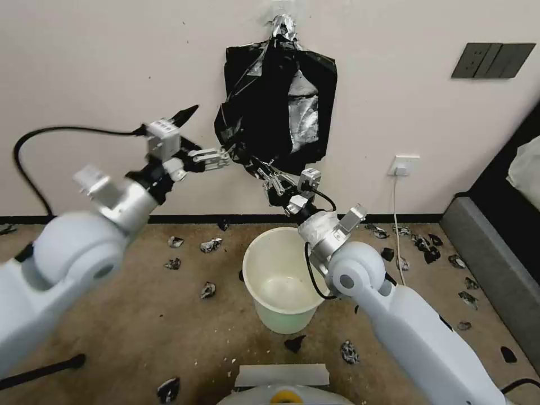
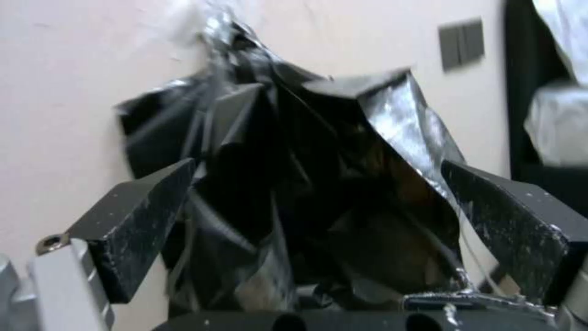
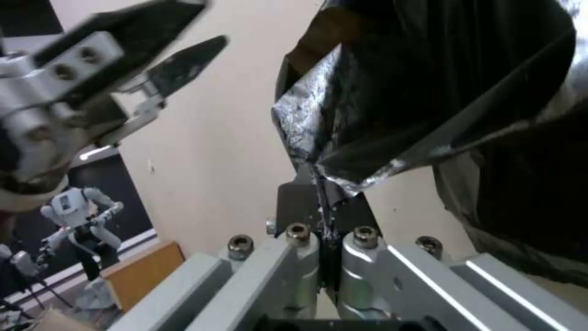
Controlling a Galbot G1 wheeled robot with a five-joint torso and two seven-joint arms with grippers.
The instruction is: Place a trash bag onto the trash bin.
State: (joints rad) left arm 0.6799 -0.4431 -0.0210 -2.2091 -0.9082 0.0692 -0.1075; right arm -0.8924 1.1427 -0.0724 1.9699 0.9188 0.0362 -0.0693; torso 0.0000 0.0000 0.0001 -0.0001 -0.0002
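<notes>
Up on the wall, straight above the trash bin, hangs the trash bag, pinned at a taped top hook and drooping down toward my arms. Bin sits on the floor, mouth up, nothing in it, small black plastic scraps scattered around it.

Right end effector is clamped on the bag's lower edge. From the right wrist view I see its fingers pressed together with a crinkled fold of film pinched between them. So the right side has the bag.

Left end effector is at the bag's lower left corner, level with the hem and just beside it. From the left wrist view its two pads stand wide apart with bag film bunched in the gap between them, not yet gripped.

Key relation: bag's long axis runs vertical, hook to hem, and the hem lies directly ahead of the left end effector, inside its open span. Right arm is already on it; left is the one that needs to close. The two grip points sit near each other on the hem, right one slightly lower.

My read: left needs a bite on a separate layer from the right, otherwise the mouth won't spread. I can't tell which layer sits between the left pads. Risk: thin film tears at the hook if I pull down hard.
</notes>
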